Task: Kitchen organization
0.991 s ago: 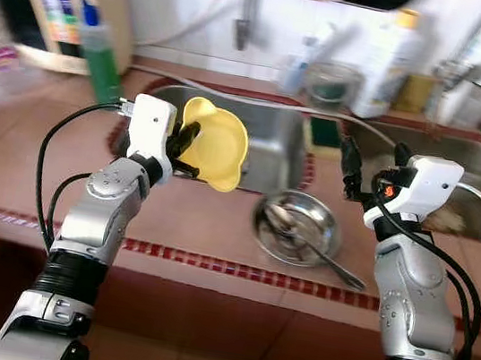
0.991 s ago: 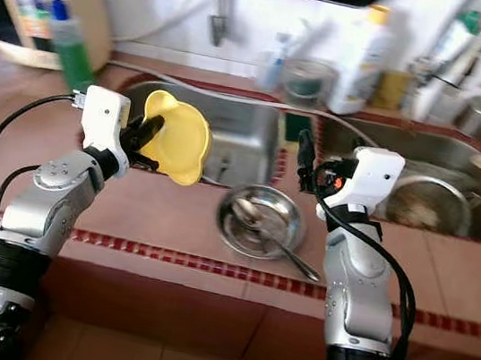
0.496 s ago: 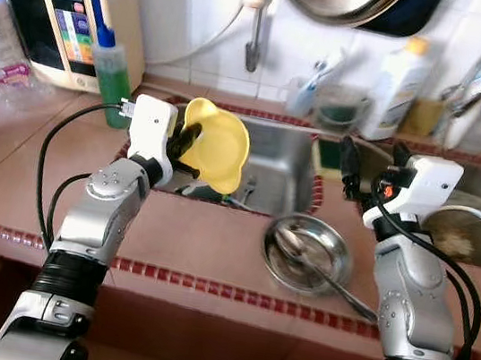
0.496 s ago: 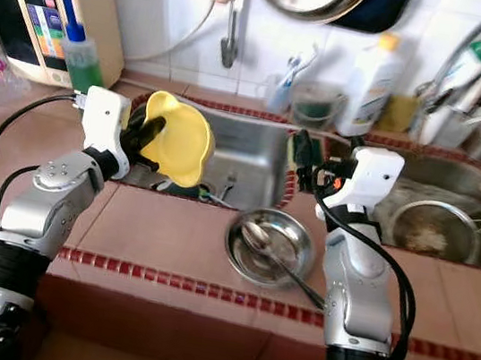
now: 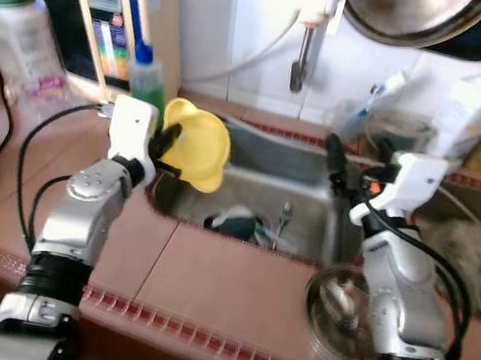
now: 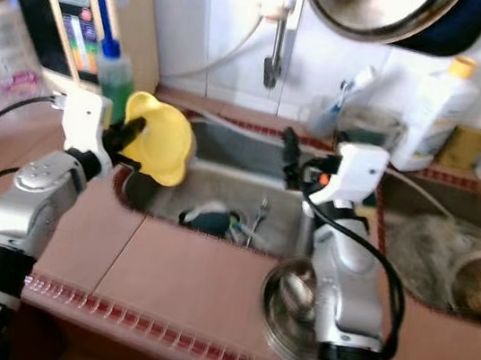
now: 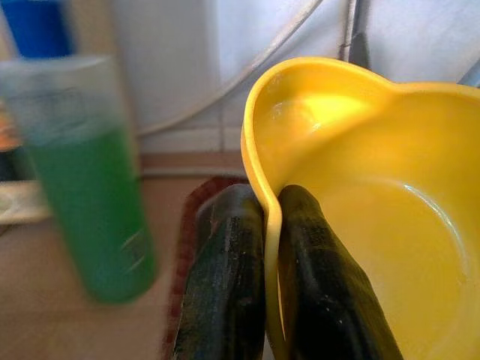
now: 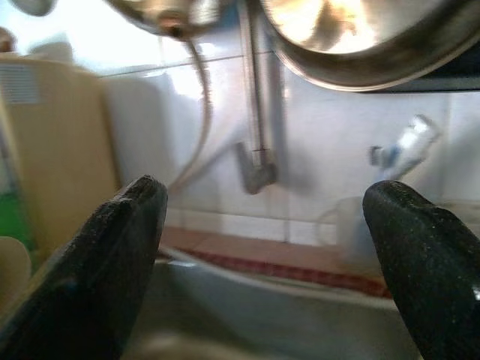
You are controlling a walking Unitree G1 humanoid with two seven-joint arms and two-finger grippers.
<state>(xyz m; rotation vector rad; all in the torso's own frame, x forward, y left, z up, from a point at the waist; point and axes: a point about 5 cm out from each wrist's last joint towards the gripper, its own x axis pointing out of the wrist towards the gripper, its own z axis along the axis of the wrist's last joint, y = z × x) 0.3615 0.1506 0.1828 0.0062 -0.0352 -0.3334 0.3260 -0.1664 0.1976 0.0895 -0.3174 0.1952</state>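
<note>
My left gripper (image 5: 166,144) is shut on the rim of a yellow plastic bowl (image 5: 197,145), held tipped on its side above the left edge of the steel sink (image 5: 291,207). In the left wrist view both black fingers (image 7: 225,292) pinch the yellow bowl's (image 7: 367,195) wall, one inside and one outside. My right gripper (image 5: 353,156) hangs open and empty over the sink's right side, fingers (image 8: 112,255) wide apart and pointing at the tap (image 8: 255,150). A steel bowl (image 5: 338,317) sits on the counter by my right forearm.
A green soap bottle (image 5: 146,83) and a beige water appliance (image 5: 111,16) stand behind the yellow bowl. Dishes lie in the sink bottom (image 5: 238,225). A white bottle (image 5: 465,100) and a cup with toothbrushes (image 6: 345,114) line the back wall. A pan (image 5: 411,11) hangs overhead.
The camera has swung left and up, so the whole scene shifted right and down. Both arms have moved with it; the yellow bowl stays in my left gripper, now nearer the green bottle.
</note>
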